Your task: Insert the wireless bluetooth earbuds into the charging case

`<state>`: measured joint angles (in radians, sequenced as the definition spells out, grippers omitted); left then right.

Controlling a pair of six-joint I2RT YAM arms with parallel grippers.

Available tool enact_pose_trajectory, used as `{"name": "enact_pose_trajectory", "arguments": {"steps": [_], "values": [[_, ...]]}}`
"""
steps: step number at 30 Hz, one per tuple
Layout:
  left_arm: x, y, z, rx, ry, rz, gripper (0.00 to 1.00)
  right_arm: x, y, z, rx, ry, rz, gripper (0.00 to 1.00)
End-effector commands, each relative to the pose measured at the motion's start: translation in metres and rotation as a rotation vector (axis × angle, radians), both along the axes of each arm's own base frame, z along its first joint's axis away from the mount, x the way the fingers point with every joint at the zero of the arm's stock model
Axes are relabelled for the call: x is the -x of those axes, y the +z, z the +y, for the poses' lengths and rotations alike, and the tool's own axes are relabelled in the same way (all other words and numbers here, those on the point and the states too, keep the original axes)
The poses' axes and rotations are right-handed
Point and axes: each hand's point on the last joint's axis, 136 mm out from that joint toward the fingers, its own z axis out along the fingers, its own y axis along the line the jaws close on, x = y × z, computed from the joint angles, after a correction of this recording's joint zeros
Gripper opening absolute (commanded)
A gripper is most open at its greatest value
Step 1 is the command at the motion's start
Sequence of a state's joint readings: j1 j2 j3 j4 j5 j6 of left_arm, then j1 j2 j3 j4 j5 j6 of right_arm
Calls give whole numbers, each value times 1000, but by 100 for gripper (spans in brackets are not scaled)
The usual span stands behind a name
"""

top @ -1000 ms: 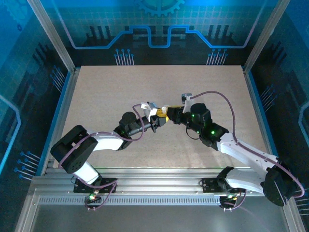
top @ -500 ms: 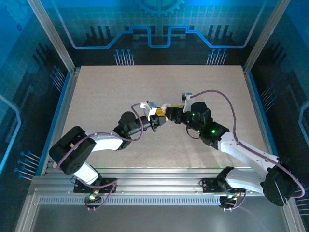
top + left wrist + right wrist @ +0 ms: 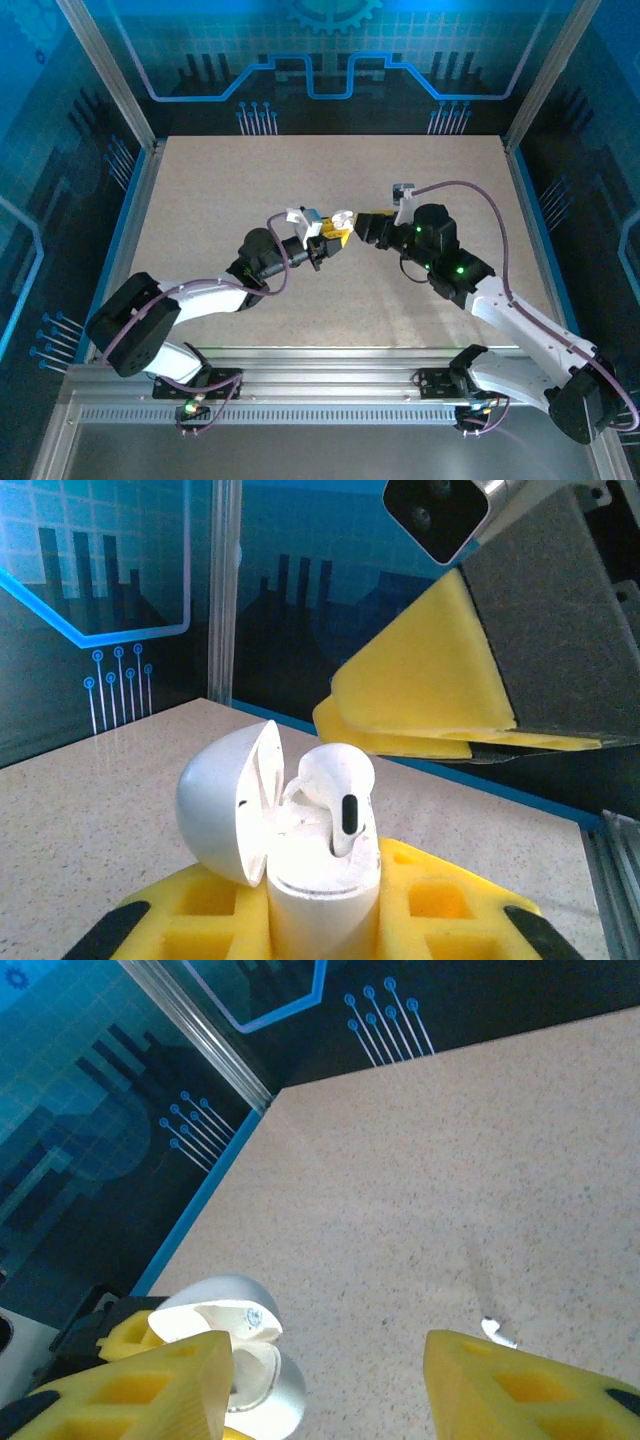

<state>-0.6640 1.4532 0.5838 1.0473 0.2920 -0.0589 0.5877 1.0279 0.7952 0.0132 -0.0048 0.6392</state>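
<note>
Your left gripper [image 3: 330,238]: clamped on charging case [image 3: 320,890], case upright between pads, lid open. First earbud [image 3: 338,785] sits in case, head above rim. Your right gripper [image 3: 328,1380]: jaws apart, nothing between, case beside one finger. Second earbud [image 3: 497,1331] lies on table [image 3: 450,1160] near other finger.
</note>
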Motion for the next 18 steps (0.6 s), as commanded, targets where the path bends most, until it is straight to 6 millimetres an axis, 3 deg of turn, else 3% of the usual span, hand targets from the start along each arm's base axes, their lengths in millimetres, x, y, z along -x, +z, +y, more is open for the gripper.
{"name": "enact_pose_trajectory", "arguments": {"steps": [1,10,15,16,18], "values": [[1,6,1,-31,16,-44,17,9,7,-2,-24,16,35,54],[0,2,4,-64,36,-48,17,25,13,-11,-20,17,99,54],[-2,-1,3,-73,41,-49,17,29,4,-11,-2,28,141,54],[-2,-1,3,-74,40,-48,17,29,15,-9,-15,34,126,54],[-3,-3,3,-78,40,-45,17,29,15,-7,-16,46,131,53]]}}
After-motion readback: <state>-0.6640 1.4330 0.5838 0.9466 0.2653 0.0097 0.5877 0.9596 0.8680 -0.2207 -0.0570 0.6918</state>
